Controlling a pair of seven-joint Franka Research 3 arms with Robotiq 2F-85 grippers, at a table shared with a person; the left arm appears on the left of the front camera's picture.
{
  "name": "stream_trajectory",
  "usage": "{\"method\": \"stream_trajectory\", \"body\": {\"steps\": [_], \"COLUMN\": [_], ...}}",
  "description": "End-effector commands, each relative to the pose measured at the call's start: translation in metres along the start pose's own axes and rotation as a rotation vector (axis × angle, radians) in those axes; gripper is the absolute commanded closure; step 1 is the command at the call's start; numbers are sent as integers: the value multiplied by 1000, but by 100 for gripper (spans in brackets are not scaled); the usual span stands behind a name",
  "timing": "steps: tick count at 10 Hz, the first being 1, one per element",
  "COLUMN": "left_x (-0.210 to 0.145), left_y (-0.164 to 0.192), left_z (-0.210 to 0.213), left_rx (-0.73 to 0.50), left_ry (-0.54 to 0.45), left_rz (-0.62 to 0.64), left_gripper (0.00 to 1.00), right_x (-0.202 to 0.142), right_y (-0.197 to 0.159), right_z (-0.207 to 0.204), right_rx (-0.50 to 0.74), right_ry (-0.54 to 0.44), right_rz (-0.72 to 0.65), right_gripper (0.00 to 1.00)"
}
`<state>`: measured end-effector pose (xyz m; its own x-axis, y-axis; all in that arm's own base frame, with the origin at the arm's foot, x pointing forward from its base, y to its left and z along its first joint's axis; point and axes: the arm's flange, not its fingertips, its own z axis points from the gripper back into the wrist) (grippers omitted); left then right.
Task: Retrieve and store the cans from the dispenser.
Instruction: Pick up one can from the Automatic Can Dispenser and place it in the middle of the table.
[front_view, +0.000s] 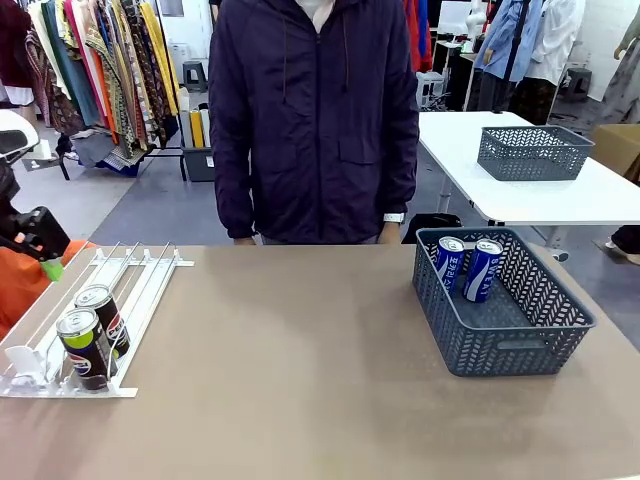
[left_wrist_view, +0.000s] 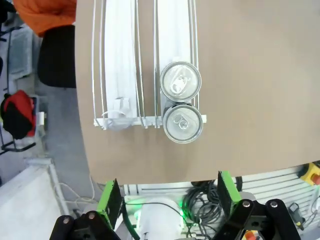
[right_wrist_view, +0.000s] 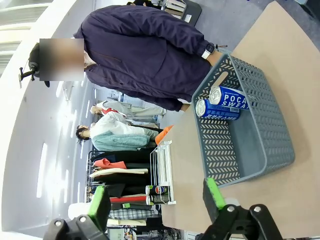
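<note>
Stock count, task judged about half done. Grey lattice basket (front_view: 500, 355), right side of the bench, holds two blue cans (front_view: 466, 268) leaning side by side against its far wall, so these count as stored. White rail dispenser (front_view: 135, 275), left side of the bench, carries two black cans (front_view: 95, 330) upright, one behind the other in its right lane and touching, the front one against the stoppers at the near end; the other lanes are bare. These two are left to fetch and carry across to the basket. Left gripper (left_wrist_view: 167, 200) hangs above the near end of the dispenser, fingers spread wide, holding nothing and clear of the cans. Right gripper (right_wrist_view: 156, 197) sits high near the basket, likewise spread wide and holding nothing. Bench (front_view: 300, 380): plain brown top, flat, carrying nothing else between dispenser and basket. Room: a person in a dark jacket (front_view: 315, 120) stands at the far edge, hands down; a white table (front_view: 560, 200) stands far right with a second grey basket (front_view: 530, 152); clothes racks (front_view: 100, 70) line the far left.
</note>
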<state>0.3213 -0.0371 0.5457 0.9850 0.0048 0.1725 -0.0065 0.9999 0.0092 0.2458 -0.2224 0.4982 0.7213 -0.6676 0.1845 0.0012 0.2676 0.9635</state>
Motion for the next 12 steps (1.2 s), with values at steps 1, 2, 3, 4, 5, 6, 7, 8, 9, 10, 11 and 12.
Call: {"method": "stream_trajectory", "body": {"steps": [1,2,3,4,5,6,7,8,9,10,11,12], "left_x": [4,7,11,14,17,20,22,25,28,30,33,33], "left_y": [-5,-7,-11,-14,-14,-15,-16,-17,-18,-18,-19,-21], "left_z": [-15,-30,-47,-64,-80,-94,-108,-121,-128,-134,-141,-147], "left_rx": [-46,-62,-94,-90,-70,-66,-91,-53,-52,-56,-55,-43], "left_ry": [18,34,61,91,125,148,163,169,165,157,167,167], "left_rz": [-54,-55,-58,-52,-27,-21,-21,14,12,6,18,27], "left_gripper": [0,0,0,0,0,0,0,0,0,0,0,0], "right_x": [2,2,2,2,2,2,2,2,2,2,2,2], "right_y": [1,1,1,1,1,1,1,1,1,1,1,1], "right_z": [-2,-2,-2,-2,-2,-2,-2,-2,-2,-2,-2,-2], "right_rx": [31,31,31,31,31,31,31,31,31,31,31,31], "right_ry": [-13,-13,-13,-13,-13,-13,-13,-13,-13,-13,-13,-13], "right_rz": [24,24,24,24,24,24,24,24,24,24,24,24], "right_gripper": [0,0,0,0,0,0,0,0,0,0,0,0]}}
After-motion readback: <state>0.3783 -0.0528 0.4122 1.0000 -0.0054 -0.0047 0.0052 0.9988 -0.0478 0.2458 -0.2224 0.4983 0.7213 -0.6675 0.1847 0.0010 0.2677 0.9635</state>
